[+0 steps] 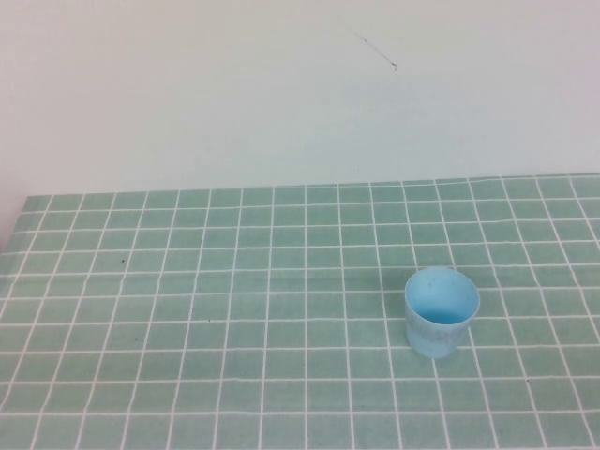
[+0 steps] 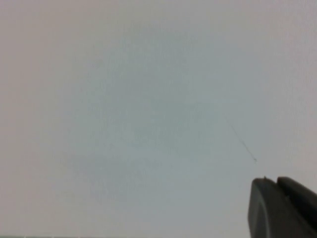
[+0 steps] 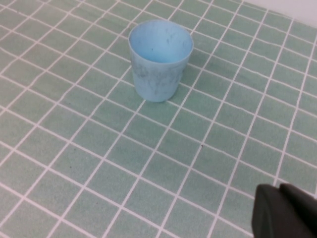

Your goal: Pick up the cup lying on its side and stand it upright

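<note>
A: What are the fingers doing?

B: The left gripper (image 2: 282, 208) shows only as a dark corner in its own wrist view, facing the pale wall (image 2: 148, 99); it is shut. The right gripper (image 3: 285, 210) is likewise just a dark edge, above the green tiled tablecloth (image 3: 74, 163); it is shut too. Neither appears in the high view.

A: And the cup?

B: The cup (image 1: 442, 311) stands upright on the tablecloth, mouth up, right of centre, apart from the right gripper, with nothing touching it.
</note>
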`<state>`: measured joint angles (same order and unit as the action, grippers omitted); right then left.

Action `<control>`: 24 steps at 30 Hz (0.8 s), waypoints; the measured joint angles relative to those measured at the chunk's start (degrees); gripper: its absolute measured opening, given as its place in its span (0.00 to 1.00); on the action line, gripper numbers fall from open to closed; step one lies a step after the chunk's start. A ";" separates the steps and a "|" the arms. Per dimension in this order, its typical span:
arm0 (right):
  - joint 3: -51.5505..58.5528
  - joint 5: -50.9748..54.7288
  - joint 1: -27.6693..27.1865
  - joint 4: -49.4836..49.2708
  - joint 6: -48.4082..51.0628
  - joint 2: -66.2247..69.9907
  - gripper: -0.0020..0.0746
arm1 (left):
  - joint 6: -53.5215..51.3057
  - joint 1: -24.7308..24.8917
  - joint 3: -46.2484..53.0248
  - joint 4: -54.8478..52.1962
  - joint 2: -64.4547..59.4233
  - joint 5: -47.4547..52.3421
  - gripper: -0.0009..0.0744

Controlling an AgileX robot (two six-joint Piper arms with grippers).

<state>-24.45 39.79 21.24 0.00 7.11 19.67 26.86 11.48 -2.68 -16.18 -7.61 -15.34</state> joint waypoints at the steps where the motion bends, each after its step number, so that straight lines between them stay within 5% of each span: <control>1: 0.00 0.00 0.00 0.00 0.00 0.00 0.02 | 0.95 -1.18 0.84 0.00 1.09 0.35 0.01; 7: 0.00 0.00 0.00 0.00 0.00 0.00 0.02 | 5.24 -6.07 2.77 0.00 3.82 2.65 0.01; 18: 0.00 -0.10 0.00 0.00 0.00 0.00 0.02 | 6.61 -6.26 2.77 0.97 4.33 17.56 0.01; 24: 0.00 0.01 0.00 0.00 0.00 0.00 0.02 | -15.25 -6.26 2.77 21.14 4.33 24.40 0.01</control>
<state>-24.45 39.80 21.24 0.00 7.11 19.67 11.61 5.22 0.08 4.97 -3.28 9.06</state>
